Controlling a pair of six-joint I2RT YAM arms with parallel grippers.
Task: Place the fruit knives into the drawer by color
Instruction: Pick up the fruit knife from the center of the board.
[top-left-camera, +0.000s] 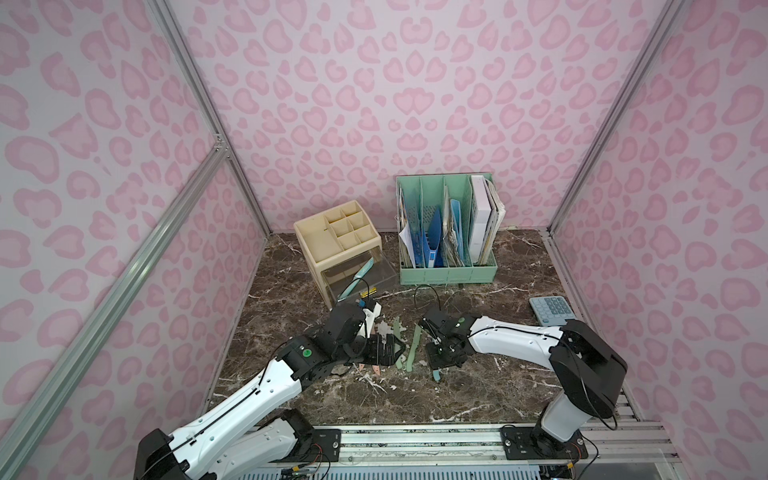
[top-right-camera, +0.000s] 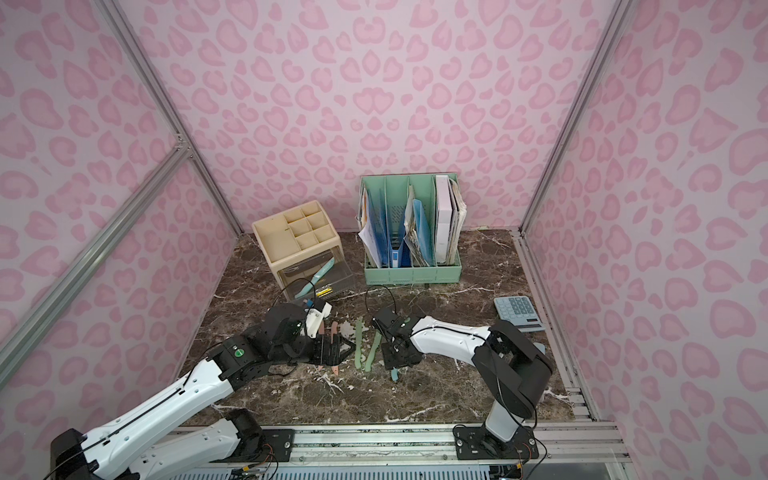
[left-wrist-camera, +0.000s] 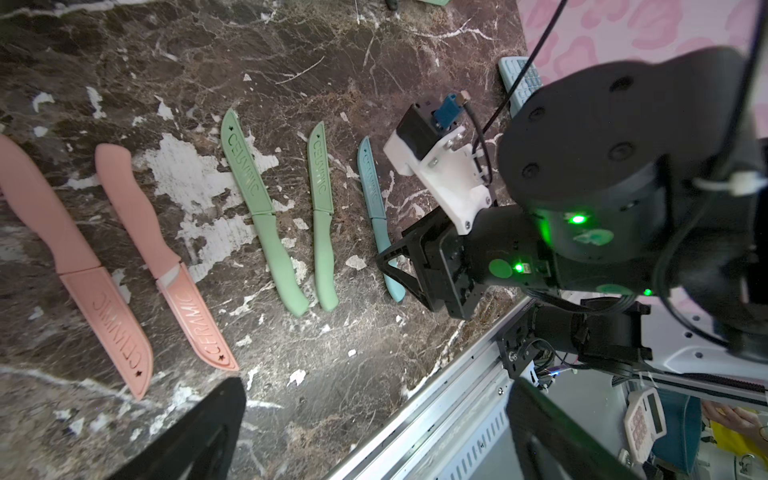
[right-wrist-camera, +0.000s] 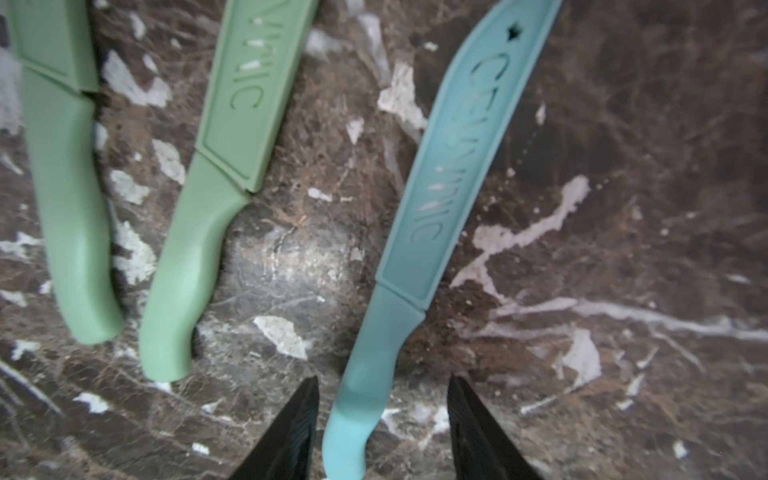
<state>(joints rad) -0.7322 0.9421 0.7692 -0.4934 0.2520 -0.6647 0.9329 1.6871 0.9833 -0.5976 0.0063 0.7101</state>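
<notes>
1. Marble-patterned worktop (top-left-camera: 498, 374), dark brown with white veins, forms the floor of the cell. Walls (top-left-camera: 374, 104) printed with pink leopard spots close it on three sides, joined by aluminium rails (top-left-camera: 104, 299).
2. At the back stands a cream organiser (top-left-camera: 320, 241) with its clear drawer (top-left-camera: 384, 270) pulled out. Beside it is a green file rack (top-left-camera: 449, 274) stuffed with papers and folders. A grey-blue calculator (top-left-camera: 550, 309) lies near the worktop's edge on the robot's right.
3. One teal knife (top-left-camera: 357, 276) lies slantwise inside the open drawer.
4. Five sheathed knives lie in a row on the marble in front of the arms. There are two pink knives (left-wrist-camera: 54, 232) (left-wrist-camera: 166, 257) on the robot's left, two green knives (left-wrist-camera: 262, 216) (left-wrist-camera: 322, 216) in the middle, and a second teal knife (right-wrist-camera: 415, 232) on the right. Each sheath reads CERAMIC. The pink sheaths point toward the robot, while the green and teal sheaths point away.
5. The right gripper (right-wrist-camera: 383, 380) is down at the second teal knife, and its fingers straddle the handle near the butt end. The jaws are parted. Bare marble shows between the handle and one finger, so nothing is grasped. The other finger sits very close to the handle, and I cannot tell whether it touches.
6. The left gripper (left-wrist-camera: 374, 382) is spread wide and empty. In both top views it sits above the pink knives. Its own wrist view shows marble and the aluminium rail at the worktop's edge between the fingers, with the pink sheath tips just beside one finger.
</notes>
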